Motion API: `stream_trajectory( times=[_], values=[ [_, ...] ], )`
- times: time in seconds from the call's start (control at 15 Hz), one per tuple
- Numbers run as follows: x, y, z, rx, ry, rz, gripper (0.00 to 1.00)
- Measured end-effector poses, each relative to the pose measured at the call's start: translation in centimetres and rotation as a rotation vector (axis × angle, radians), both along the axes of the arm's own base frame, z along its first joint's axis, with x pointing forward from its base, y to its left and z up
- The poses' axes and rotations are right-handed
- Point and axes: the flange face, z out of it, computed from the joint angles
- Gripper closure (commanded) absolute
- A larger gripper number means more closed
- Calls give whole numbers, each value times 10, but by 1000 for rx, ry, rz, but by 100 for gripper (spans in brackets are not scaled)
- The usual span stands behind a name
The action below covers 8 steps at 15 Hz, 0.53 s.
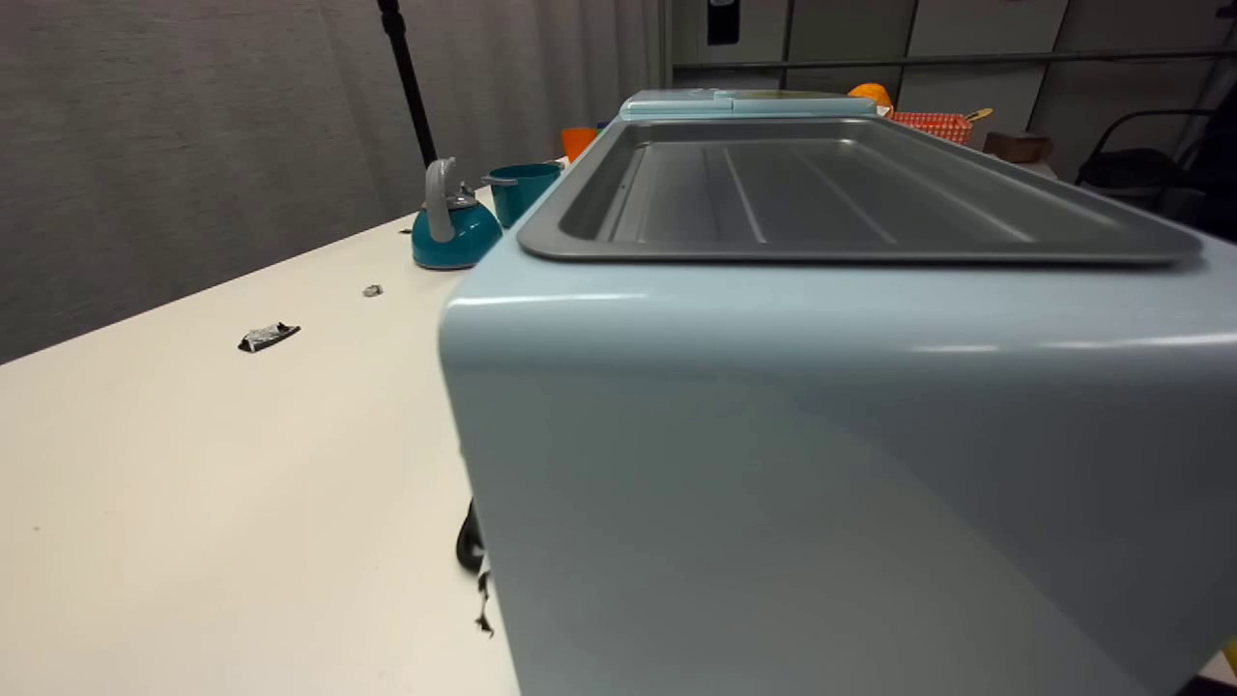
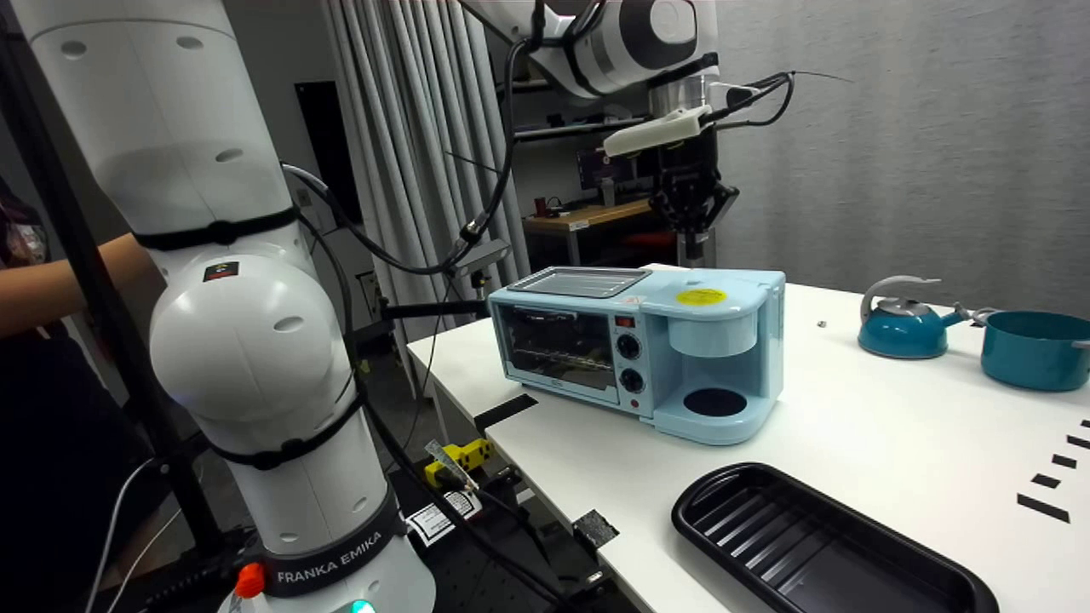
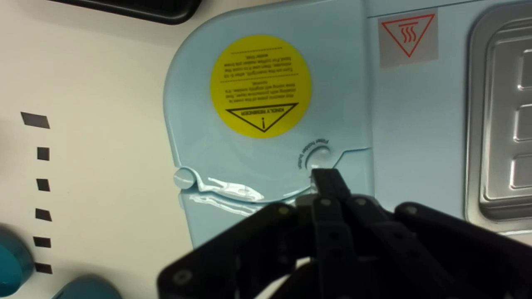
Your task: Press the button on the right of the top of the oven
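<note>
The pale blue oven (image 2: 771, 340) stands on the white table; its side fills much of an exterior view (image 1: 773, 464). In the wrist view, its top (image 3: 415, 124) shows a round, pale, labelled button (image 3: 319, 156) below a yellow round sticker (image 3: 261, 86). My gripper (image 3: 328, 176) is shut and empty, its fingertips together. In the wrist view the tips overlap the button's lower edge; whether they touch it I cannot tell. In an exterior view the gripper (image 2: 694, 243) points down at the back of the oven's top, near the end with the sticker. The button is not discernible there.
A ridged grey tray (image 1: 754, 188) covers much of the oven's top. A black pan (image 2: 851, 545) lies on the table before the oven. A teal kettle (image 2: 903, 332) and teal pot (image 2: 1035, 349) stand beside it. A heat warning label (image 3: 409, 37) is beside the tray.
</note>
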Motion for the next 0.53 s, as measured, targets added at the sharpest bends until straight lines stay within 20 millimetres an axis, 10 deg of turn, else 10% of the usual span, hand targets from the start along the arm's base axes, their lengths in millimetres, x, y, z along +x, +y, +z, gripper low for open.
stream_trajectory(
  times=[0.53],
  values=[
    [-3,2,-7,-2,13,-15,100]
  ],
)
